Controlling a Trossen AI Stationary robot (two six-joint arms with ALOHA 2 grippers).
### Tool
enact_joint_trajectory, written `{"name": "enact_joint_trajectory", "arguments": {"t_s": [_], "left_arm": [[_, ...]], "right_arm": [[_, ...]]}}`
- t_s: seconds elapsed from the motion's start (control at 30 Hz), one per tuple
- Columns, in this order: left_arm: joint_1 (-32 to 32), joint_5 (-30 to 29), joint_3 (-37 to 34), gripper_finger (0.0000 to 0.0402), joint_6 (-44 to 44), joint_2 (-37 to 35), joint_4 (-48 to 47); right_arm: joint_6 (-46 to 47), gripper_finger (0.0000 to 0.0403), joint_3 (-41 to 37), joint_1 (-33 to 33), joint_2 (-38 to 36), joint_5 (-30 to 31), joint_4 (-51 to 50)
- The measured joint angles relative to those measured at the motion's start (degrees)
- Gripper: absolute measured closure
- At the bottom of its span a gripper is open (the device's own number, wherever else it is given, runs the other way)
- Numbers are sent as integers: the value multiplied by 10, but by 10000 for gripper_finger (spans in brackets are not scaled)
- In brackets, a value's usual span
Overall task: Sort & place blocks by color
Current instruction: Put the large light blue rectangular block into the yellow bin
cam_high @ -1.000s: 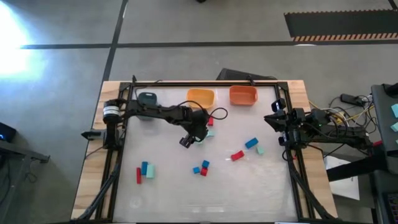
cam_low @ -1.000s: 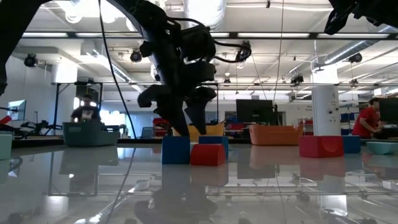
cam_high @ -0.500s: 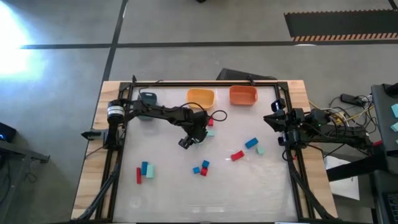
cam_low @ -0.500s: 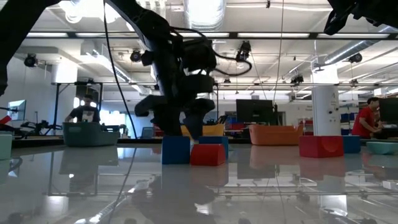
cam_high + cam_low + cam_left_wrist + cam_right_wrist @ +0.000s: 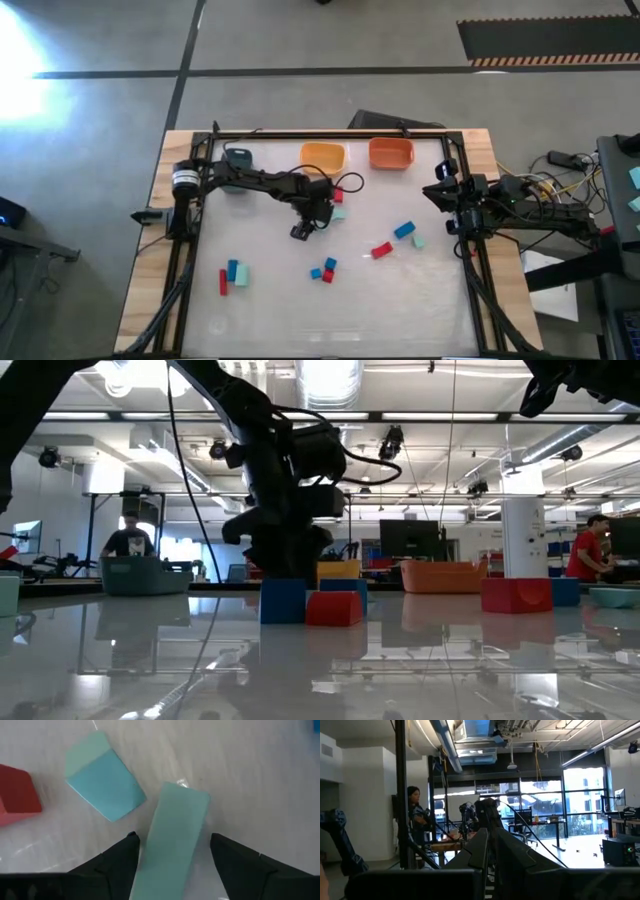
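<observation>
Now left end effector (image 5: 172, 852) straddles pale teal bar (image 5: 172, 845), fingers open.

Three bins are sitting along the far edge of the table (image 5: 330, 300): grey bin (image 5: 238, 158) w/ dark inside at the left, yellow-orange bin (image 5: 322, 155) in the middle, orange-red bin (image 5: 391, 152) to its right. A black cable (image 5: 351, 183) is looping over the tabletop just near the yellow-orange bin. Wood boards are showing at both table sides, black frame rails running round it. On the grey floor a hazard-striped mat (image 5: 545, 42) is lying at upper right; dark floor lines are crossing behind the table.

In the low view a person (image 5: 128, 538) is sitting in the bkgd at left, another person in red (image 5: 586, 555) is standing at far right, beside a white column (image 5: 524, 538). Ceiling lights are glowing overhead.
</observation>
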Motion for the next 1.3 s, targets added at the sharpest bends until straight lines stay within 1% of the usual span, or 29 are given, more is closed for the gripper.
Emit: {"name": "enact_joint_trajectory", "arguments": {"t_s": [0.1,0.3,0.53,0.63,0.83,0.97,1.07,1.17,1.3], "left_arm": [[0,2,-15,207,-8,-5,9],[-1,-3,-27,288,-39,-9,16],[-1,-20,-25,288,-79,-19,5],[-1,-54,-27,288,-88,-35,-5],[-1,-108,-28,288,-95,-99,-37],[22,-150,-27,288,-74,-151,-26],[62,-161,-21,288,-59,-175,14],[110,-159,-18,288,-56,-179,84],[166,-123,-18,288,-65,-161,176]], "right_arm": [[-3,376,0,0,0,0,0],[-5,376,0,0,0,0,0],[-9,376,1,0,0,0,0],[-10,376,2,0,0,0,0],[-27,376,2,0,0,0,4],[-30,376,7,0,0,4,7],[-29,376,13,0,0,5,7],[-29,376,15,0,0,4,7],[-29,376,15,0,0,5,6]]}}
